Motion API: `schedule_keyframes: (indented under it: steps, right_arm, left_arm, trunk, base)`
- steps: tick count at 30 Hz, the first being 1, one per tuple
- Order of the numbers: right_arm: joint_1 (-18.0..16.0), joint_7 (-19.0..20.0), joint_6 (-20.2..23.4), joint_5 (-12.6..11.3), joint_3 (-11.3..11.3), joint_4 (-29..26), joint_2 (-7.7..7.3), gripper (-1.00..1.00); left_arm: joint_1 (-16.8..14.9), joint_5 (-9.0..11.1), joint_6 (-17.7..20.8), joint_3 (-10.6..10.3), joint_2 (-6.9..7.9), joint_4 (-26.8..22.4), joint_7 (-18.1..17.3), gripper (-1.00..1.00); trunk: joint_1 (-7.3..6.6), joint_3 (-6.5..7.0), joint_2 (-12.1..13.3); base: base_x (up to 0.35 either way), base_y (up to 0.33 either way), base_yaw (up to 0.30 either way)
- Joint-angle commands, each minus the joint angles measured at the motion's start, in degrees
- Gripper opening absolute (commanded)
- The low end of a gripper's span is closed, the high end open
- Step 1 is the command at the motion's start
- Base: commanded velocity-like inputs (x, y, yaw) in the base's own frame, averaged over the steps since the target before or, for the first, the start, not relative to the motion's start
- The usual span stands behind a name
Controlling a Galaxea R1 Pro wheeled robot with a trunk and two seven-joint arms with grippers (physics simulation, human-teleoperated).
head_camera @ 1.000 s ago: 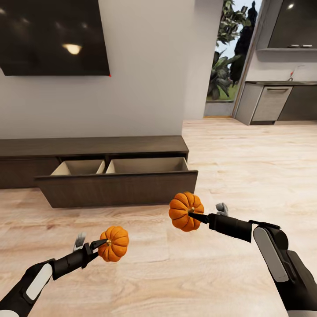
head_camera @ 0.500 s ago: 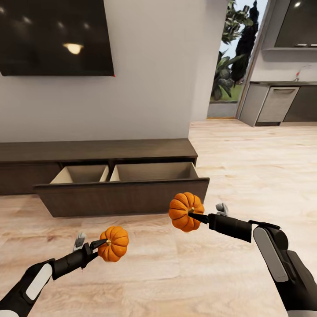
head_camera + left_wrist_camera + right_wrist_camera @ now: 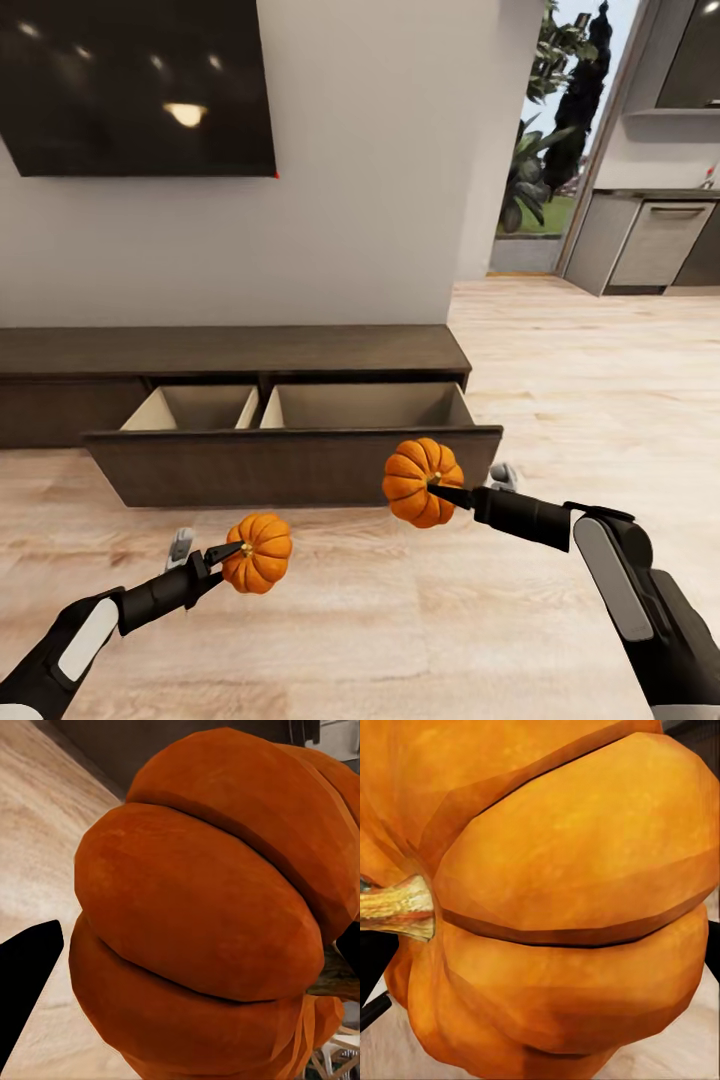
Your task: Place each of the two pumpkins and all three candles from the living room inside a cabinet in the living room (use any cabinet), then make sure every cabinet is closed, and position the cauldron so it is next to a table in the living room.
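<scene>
Two small round orange pumpkins with ribbed sides are both held in the air above the pale wooden plank floor (image 3: pixel 560 380), each gripped at its stem end. The left pumpkin (image 3: pixel 258 553) sits in the left gripper (image 3: pixel 236 551), whose thin black fingers are closed on its stem area; in the left wrist view this pumpkin (image 3: pixel 210 915) looms close, with a black fingertip (image 3: pixel 26 971) beside it. The right pumpkin (image 3: pixel 423 481) is clamped by the right gripper (image 3: pixel 438 488) and hangs higher and farther forward, just in front of the pulled-out drawer front; in the right wrist view its ribbed orange body (image 3: pixel 562 900) shows a short tan stem at one side. Beyond both stands the long, low dark brown wooden cabinet (image 3: pixel 230 350) against the white wall (image 3: pixel 370 180), with its wide flat drawer front (image 3: pixel 300 465) drawn out and two pale beige compartments open to view. Above the cabinet hangs a large black wall-mounted screen (image 3: pixel 140 85). To the right, a doorway opens onto green plants (image 3: pixel 560 130), with grey kitchen units (image 3: pixel 660 240) indoors to the right of it.
</scene>
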Motion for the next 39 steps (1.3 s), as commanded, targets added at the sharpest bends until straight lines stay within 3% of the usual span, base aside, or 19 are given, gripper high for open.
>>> schedule_keyframes:
  steps: [1, 8, 14, 17, 39]
  right_arm:
    - [-0.04, 0.28, 0.24, -0.17, -0.07, 0.44, 0.03, -1.0]
    - [-0.04, 0.32, -1.08, -0.17, -0.07, 1.18, 0.03, -1.0]
    - [-0.04, 0.27, -1.16, -0.17, -0.07, 1.27, 0.02, -1.0]
    - [-0.04, 0.26, -1.17, -0.17, -0.07, 1.33, 0.06, -1.0]
    - [-0.04, -0.69, -2.27, -0.26, -0.15, 1.13, 0.0, -1.0]
  left_arm:
    - [-0.02, 0.19, 0.34, 0.08, -0.04, 0.0, -0.1, -1.0]
    - [0.0, 0.28, 0.34, 0.08, 0.01, -0.05, -0.29, -1.0]
    - [-0.01, 0.2, 0.34, 0.09, 0.02, -0.07, -0.26, -1.0]
    - [-0.02, 0.26, 0.34, 0.08, 0.08, -0.05, -0.41, -1.0]
    - [-0.02, 0.13, 0.41, 0.08, -0.06, -0.07, -0.26, -1.0]
  trunk:
    - [0.0, -0.05, -0.02]
    - [0.0, -0.05, -0.02]
    - [-0.15, 1.28, 0.06]
    - [-0.15, 1.28, 0.06]
    - [-0.72, 6.15, 0.35]
  base:
    - [0.158, 0.011, 0.002]
    - [0.037, 0.002, 0.0]
    - [0.001, 0.0, 0.0]
    - [0.0, 0.0, 0.0]
    - [0.0, 0.0, 0.0]
